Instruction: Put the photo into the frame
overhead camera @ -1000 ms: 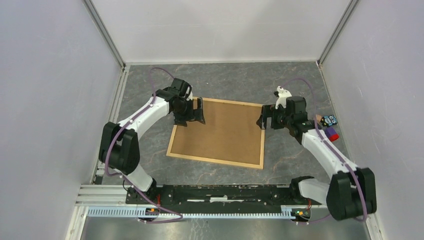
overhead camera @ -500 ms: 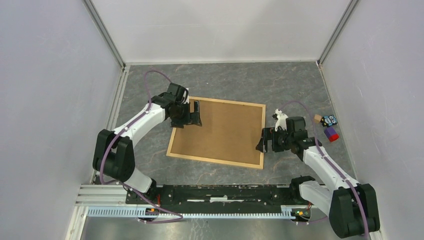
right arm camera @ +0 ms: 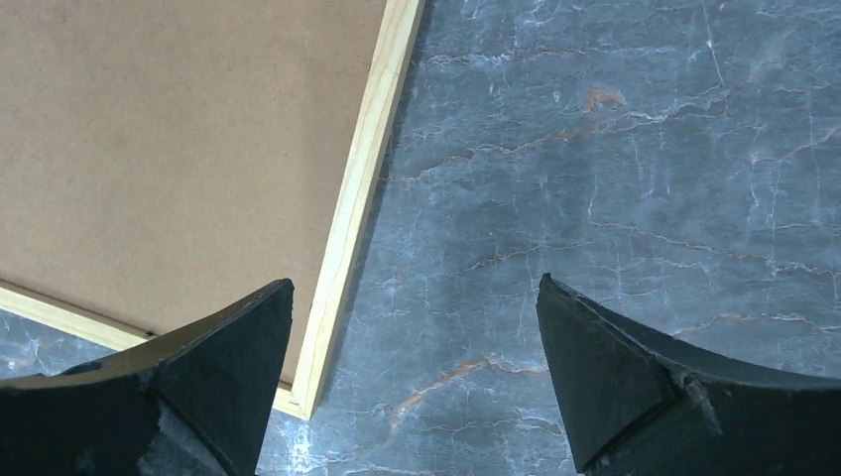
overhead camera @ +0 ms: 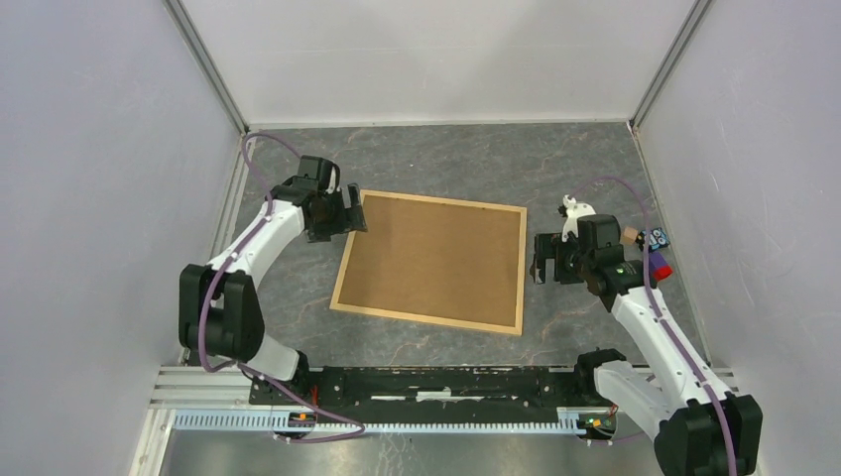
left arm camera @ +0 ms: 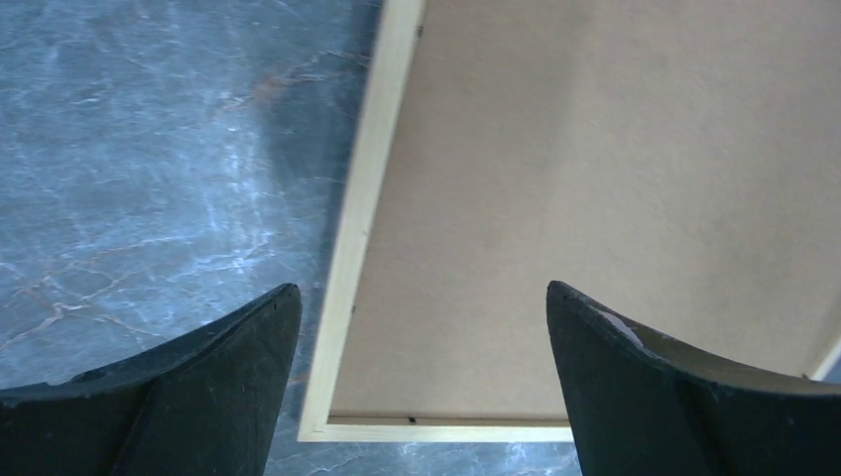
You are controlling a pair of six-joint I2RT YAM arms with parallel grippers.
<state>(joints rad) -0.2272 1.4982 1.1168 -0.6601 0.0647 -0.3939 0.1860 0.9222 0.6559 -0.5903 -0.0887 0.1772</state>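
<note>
1. Well, the frame (overhead camera: pixel 426 319) lies flat in the middle of the table (overhead camera: pixel 446 159), filled by a brown backing board (overhead camera: pixel 436 258); the photo shows in no view.
2. The frame looks light and stiff (thin wood strips), so it is probably best pinched on an outer strip near a corner.
3. The left gripper (overhead camera: pixel 349 211) hovers over the frame's far-left corner and the right gripper (overhead camera: pixel 541 266) just beside its right strip. Both are spread wide and empty.
4. Only the top view shows the whole frame, while the wrist views show its strips close up.
</note>
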